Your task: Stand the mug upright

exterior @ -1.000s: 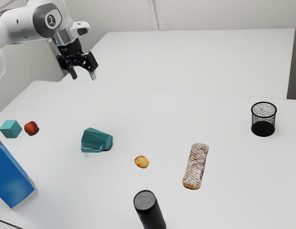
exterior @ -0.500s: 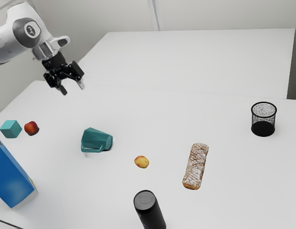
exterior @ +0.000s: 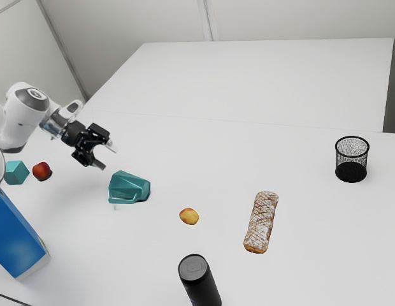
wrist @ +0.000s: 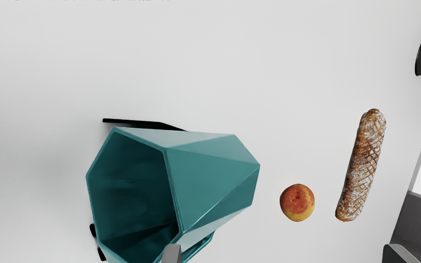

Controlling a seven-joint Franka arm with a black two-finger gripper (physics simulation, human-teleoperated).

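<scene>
The teal mug (exterior: 129, 187) lies on its side on the white table, its handle toward the exterior view's bottom. My gripper (exterior: 109, 157) is just off the mug's upper-left side in the exterior view, tilted toward it and apart from it. In the wrist view the mug (wrist: 210, 171) shows its wide mouth and dark inside, with part of the handle beneath its body. The gripper (wrist: 281, 254) stands open there, its fingers wide apart, and one fingertip overlaps the view of the mug's rim.
A yellow-red fruit (exterior: 189, 216) and a long bread (exterior: 261, 222) lie beyond the mug. A black mesh cup (exterior: 351, 159) and a black cylinder (exterior: 199, 280) stand farther off. A red fruit (exterior: 42, 171), a teal cube (exterior: 16, 173) and a blue box (exterior: 17, 236) are at the exterior view's left.
My gripper has come down from high at the exterior view's upper left, first leftward, then toward the mug, and has tilted. The mug has not moved.
</scene>
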